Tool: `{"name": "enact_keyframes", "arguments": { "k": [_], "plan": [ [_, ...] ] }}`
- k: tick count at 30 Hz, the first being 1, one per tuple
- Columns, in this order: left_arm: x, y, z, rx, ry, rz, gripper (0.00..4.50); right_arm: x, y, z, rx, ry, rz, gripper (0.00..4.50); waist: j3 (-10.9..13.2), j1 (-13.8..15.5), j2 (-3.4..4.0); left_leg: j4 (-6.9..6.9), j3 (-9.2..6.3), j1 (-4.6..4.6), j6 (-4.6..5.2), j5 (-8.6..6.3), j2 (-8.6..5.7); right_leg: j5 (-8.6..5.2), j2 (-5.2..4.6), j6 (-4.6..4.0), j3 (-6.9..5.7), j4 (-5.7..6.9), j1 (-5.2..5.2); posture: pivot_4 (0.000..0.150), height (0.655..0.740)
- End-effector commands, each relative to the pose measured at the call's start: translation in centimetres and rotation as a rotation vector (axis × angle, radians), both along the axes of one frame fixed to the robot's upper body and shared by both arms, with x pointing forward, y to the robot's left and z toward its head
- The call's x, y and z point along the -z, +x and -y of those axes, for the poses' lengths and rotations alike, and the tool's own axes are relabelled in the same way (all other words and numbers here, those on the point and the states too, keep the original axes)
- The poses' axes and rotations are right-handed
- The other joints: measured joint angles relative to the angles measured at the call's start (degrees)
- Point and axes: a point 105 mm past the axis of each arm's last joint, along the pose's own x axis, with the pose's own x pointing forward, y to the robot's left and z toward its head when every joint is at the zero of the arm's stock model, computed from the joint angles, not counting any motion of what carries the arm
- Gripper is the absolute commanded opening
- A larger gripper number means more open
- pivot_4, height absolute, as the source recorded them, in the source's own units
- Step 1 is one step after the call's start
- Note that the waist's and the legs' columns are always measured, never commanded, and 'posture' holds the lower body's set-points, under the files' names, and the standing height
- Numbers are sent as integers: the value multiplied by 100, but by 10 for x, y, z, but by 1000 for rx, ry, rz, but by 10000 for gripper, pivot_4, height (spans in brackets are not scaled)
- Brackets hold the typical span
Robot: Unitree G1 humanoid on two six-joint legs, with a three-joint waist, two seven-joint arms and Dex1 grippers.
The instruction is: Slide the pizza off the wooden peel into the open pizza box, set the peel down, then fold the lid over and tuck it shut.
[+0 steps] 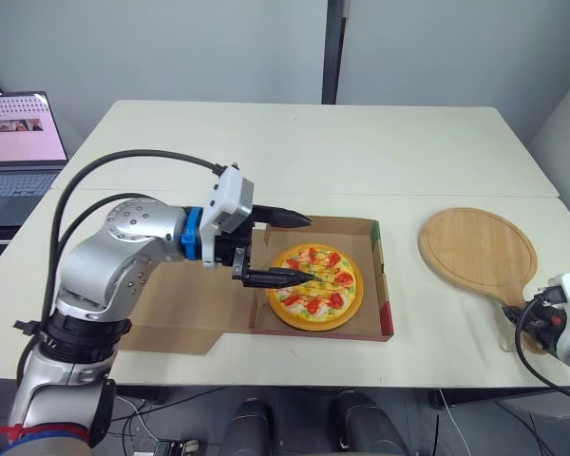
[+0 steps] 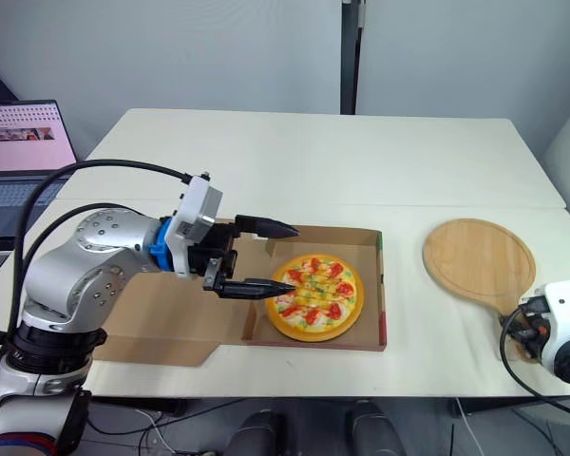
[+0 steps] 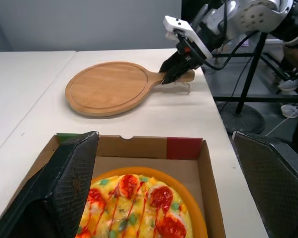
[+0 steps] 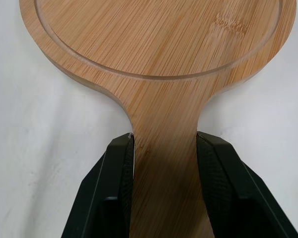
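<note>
The pizza (image 1: pixel 316 285) lies inside the open cardboard box (image 1: pixel 386 285) at the table's front middle. The box's lid (image 1: pixel 171 328) lies flat to the left, under my left arm. My left gripper (image 1: pixel 311 249) hovers open over the box's left part, one finger by the back wall and the other over the pizza's left edge. The round wooden peel (image 1: pixel 477 249) rests on the table to the right of the box. My right gripper (image 4: pixel 165 144) is shut on the peel's handle (image 4: pixel 164 188), one finger pressing each side.
A laptop (image 1: pixel 17 142) stands open off the table's far left corner. The table's front edge runs close under the box and the peel's handle. Bare tabletop (image 1: pixel 342 152) stretches behind the box.
</note>
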Motion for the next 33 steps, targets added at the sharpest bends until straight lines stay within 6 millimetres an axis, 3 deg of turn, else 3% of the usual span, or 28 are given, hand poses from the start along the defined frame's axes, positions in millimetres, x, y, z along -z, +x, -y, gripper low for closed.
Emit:
{"name": "enact_keyframes", "arguments": {
  "k": [1,3,6,10,14,16,24,28,33],
  "plan": [
    [-14,-8,5,52,-23,56,45000,-11,2,5,6,-43,63,15548,0,0,1,0,0,1,0,0,0,0,0,0,0,0,0,1500,7306],
    [-15,-9,5,63,-26,52,45000,-7,2,6,11,-46,56,23194,0,0,1,0,-1,0,0,0,0,0,1,0,-1,0,0,1500,7306],
    [-14,-12,2,73,-14,46,45000,-6,-1,8,13,-33,49,30566,-1,3,0,0,-2,0,0,0,0,0,1,0,-2,-1,1,1500,7306],
    [-14,-13,-2,67,-12,47,45000,-18,-3,10,-21,-30,50,43702,-1,3,1,0,-1,0,0,0,0,0,1,0,0,-1,1,1500,7306],
    [-15,-10,-11,8,-21,51,45000,-41,4,13,-95,-110,97,44588,-1,-7,1,0,0,2,0,0,1,0,2,0,0,-1,3,1500,7306],
    [-15,-6,-18,-48,-25,58,45000,-52,14,4,-173,-160,131,44588,-1,-16,0,0,-2,3,0,0,3,0,5,0,-1,-1,3,1500,7306],
    [-12,6,-76,-455,-150,3,45000,-101,65,-99,-730,-186,354,44588,2,-173,-2,-2,3,16,0,0,15,1,11,-2,7,2,5,1500,7306],
    [1,-5,-107,-664,-265,-130,45000,-113,67,-152,-1045,-168,411,44588,5,-106,-11,-3,-11,8,0,0,20,1,6,-4,-6,-4,4,1500,7306],
    [24,-28,-143,-918,-376,-263,45000,-124,67,-190,-1261,-97,411,44588,7,-68,-16,-3,-12,3,0,0,18,1,-39,-2,-5,-4,4,1500,7306]
  ]
}}
